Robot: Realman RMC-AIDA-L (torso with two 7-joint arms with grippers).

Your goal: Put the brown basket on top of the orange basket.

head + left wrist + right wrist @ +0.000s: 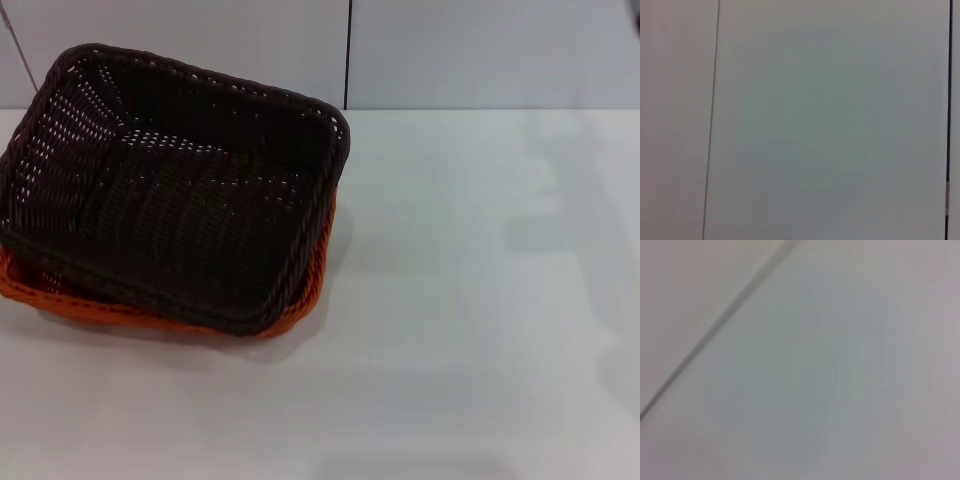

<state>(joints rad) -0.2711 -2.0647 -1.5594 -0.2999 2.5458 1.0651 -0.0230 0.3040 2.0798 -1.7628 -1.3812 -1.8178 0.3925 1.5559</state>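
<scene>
Two woven baskets: brown basket [170,190] atop orange basket [290,315].

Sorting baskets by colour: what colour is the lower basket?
Bright orange, peeking out beneath the brown basket; head view shows it best.

The dark chocolate-brown basket [175,190] of open weave shows a bright orange basket [60,298] rim beneath it, on a white table [480,300].

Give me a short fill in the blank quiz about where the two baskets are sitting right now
1. The brown basket rests on the ____ basket.
2. Both baskets sit on the table's ____ side in the head view.
3. The lower basket's rim peeks out along the brown basket's ____ edge.

Missing words: orange; left; front
</scene>
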